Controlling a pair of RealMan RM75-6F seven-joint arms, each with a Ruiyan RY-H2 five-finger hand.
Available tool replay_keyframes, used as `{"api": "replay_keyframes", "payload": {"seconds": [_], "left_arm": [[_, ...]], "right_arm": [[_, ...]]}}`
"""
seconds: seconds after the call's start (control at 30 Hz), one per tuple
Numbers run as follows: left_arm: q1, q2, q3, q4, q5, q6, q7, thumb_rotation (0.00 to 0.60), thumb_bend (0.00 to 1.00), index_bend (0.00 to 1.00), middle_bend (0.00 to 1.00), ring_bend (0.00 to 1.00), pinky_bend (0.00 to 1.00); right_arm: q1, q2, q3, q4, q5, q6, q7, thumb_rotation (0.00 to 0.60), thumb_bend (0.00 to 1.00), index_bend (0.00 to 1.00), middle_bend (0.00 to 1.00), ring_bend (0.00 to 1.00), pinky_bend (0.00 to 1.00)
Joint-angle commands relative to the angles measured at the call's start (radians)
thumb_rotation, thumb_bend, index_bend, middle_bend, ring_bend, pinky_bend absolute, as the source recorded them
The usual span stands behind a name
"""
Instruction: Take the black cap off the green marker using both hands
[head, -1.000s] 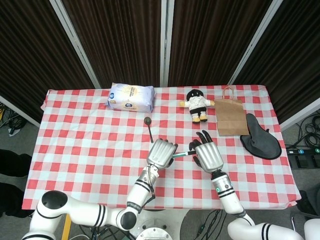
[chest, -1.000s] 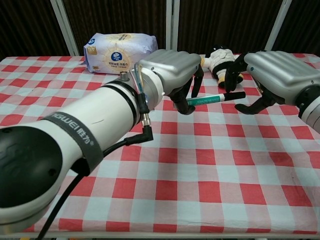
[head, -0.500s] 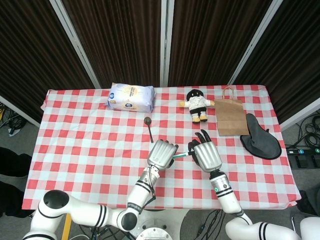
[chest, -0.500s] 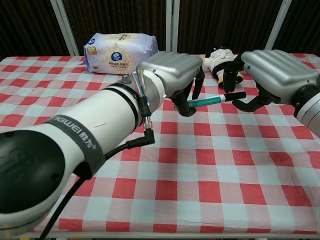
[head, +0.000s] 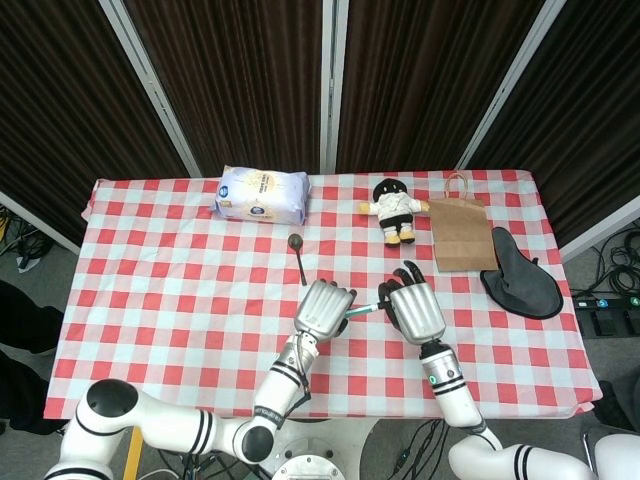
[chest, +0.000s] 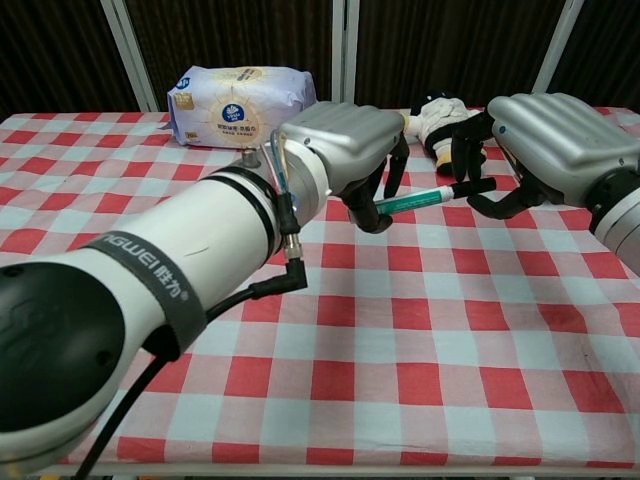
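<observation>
Head view: left hand (head: 326, 307) grips green marker (head: 362, 310), fingers curled; right hand (head: 414, 309) just beside, at black cap (head: 383, 305) end.
Chest view: marker lifted off table (chest: 400, 330), between hands; right hand fingers (chest: 462, 165) pinch cap.

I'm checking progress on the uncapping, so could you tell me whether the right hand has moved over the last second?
Yes, slightly: in the chest view the right hand has risen and edged toward the plush doll.

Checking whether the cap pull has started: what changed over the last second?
Little. The right hand shifted slightly around the black cap, which remains on the green marker. The left hand holds the marker as before.
</observation>
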Motion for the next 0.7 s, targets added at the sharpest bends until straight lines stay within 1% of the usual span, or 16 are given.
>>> {"api": "replay_keyframes", "payload": {"seconds": [0.03,0.17,0.27,0.33,0.47,0.57,0.7], "left_arm": [[0.003,0.003,0.003,0.0,0.003,0.002,-0.006,0.6,0.41,0.57,0.6,0.51,0.54],[0.016,0.011,0.012,0.002,0.015,0.007,-0.029,0.6,0.41,0.57,0.6,0.51,0.54],[0.031,0.021,0.028,0.009,0.032,0.007,-0.053,0.6,0.41,0.57,0.6,0.51,0.54],[0.045,0.032,0.047,0.017,0.04,0.003,-0.067,0.6,0.41,0.57,0.6,0.51,0.54],[0.076,0.055,0.096,0.049,0.063,-0.019,-0.104,0.6,0.41,0.57,0.6,0.51,0.54],[0.1,0.078,0.135,0.075,0.093,-0.06,-0.158,0.6,0.41,0.57,0.6,0.51,0.54],[0.124,0.126,0.201,0.114,0.187,-0.148,-0.271,0.6,0.41,0.57,0.6,0.51,0.54]], "right_arm": [[-0.003,-0.002,-0.001,0.006,-0.002,0.006,0.005,0.6,0.3,0.74,0.65,0.31,0.19],[-0.01,0.002,-0.006,0.019,0.0,0.013,0.018,0.6,0.31,0.76,0.67,0.32,0.2],[-0.022,0.007,-0.011,0.031,0.003,0.022,0.036,0.6,0.31,0.76,0.67,0.32,0.2],[-0.033,0.012,-0.016,0.04,0.006,0.031,0.048,0.6,0.31,0.76,0.67,0.32,0.2],[-0.06,0.022,-0.028,0.063,0.016,0.047,0.077,0.6,0.32,0.76,0.67,0.31,0.2],[-0.081,0.027,-0.037,0.086,0.03,0.051,0.105,0.6,0.32,0.76,0.67,0.32,0.2],[-0.108,0.024,-0.049,0.122,0.043,0.057,0.147,0.6,0.32,0.76,0.67,0.32,0.2]]}}
